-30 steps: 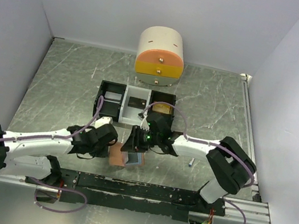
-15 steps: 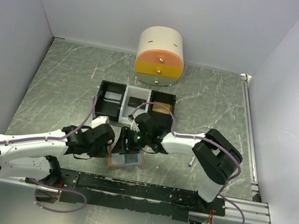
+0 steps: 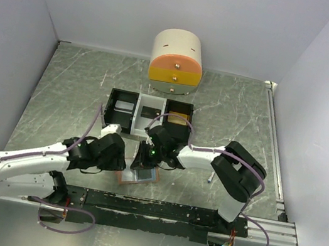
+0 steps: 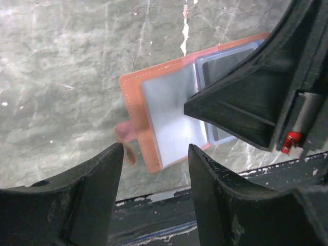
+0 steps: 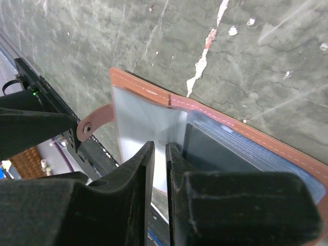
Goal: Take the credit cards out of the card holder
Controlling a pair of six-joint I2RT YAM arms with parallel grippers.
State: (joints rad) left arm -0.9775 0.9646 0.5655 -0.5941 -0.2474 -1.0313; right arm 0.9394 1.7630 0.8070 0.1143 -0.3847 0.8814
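Right gripper (image 5: 160, 154) sits nearly closed over the open holder (image 5: 143, 91), probably reaching for the dark card (image 5: 225, 154); I cannot tell if it grips. Left gripper (image 4: 155, 151) hangs open at the holder's left. Next: pinch the card and slide it out.

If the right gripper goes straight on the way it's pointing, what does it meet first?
The right gripper would likely meet the pale lining of the card holder first, beside the dark card; depth is unclear.

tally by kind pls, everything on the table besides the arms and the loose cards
card holder: 1
black trays: 2
white tray: 1
drawer unit: 1
small pen-like item: 1
total: 6
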